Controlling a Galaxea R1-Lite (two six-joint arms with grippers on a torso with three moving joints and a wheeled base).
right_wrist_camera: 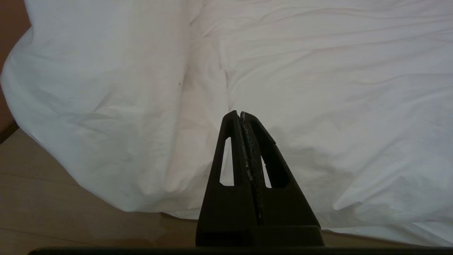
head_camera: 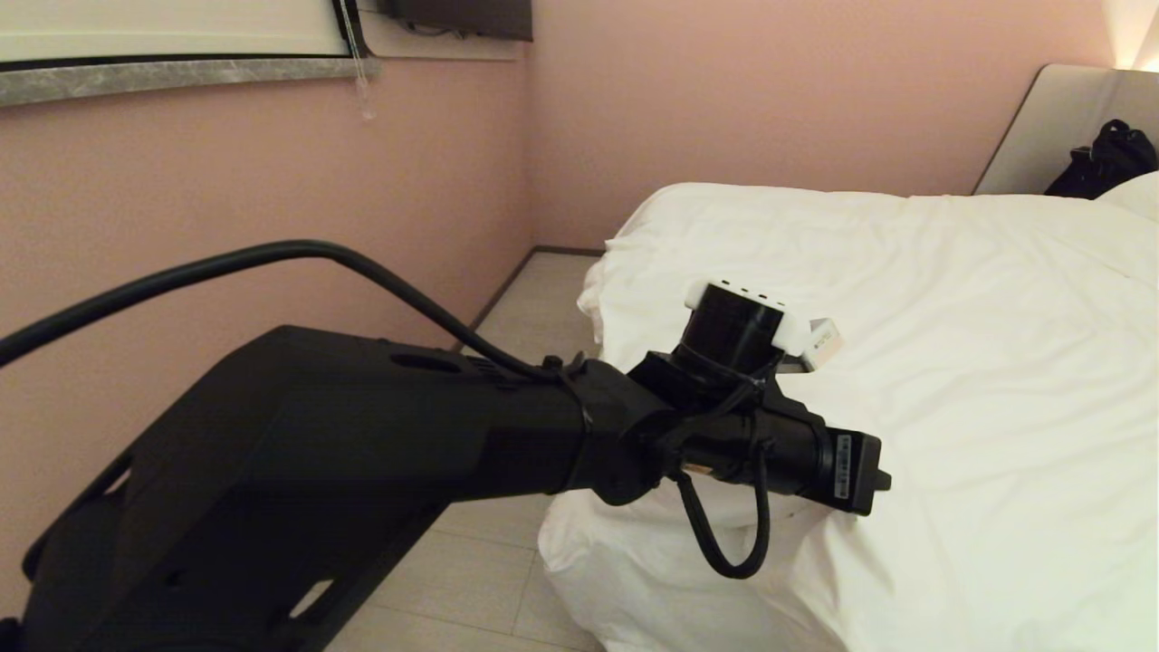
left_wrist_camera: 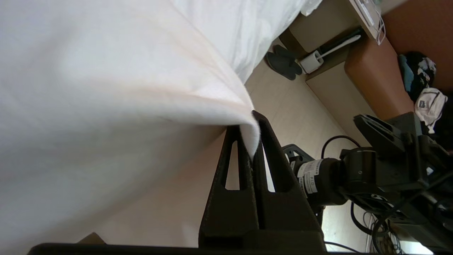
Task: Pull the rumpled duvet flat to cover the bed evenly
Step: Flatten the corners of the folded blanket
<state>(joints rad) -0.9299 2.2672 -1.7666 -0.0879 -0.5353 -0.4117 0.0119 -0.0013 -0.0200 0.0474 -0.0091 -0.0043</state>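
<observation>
left gripper (left_wrist_camera: 249, 136) clamped on duvet (left_wrist_camera: 106, 88) edge at bed corner | right gripper (right_wrist_camera: 240, 117) closed, empty, facing duvet | I judge mid-task: duvet covers the bed (head_camera: 1059, 136), creased, corner bunched, pulling flat left

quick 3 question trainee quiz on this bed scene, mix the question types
1. True or false: the left gripper has its jaws shut on a fold of the duvet.
2. What is the right gripper holding? A) the duvet B) a pillow C) nothing
3. Fill in: in the head view, the dark thing by the headboard is a black ____.

Key: 1 true; 2 C; 3 bag
</observation>
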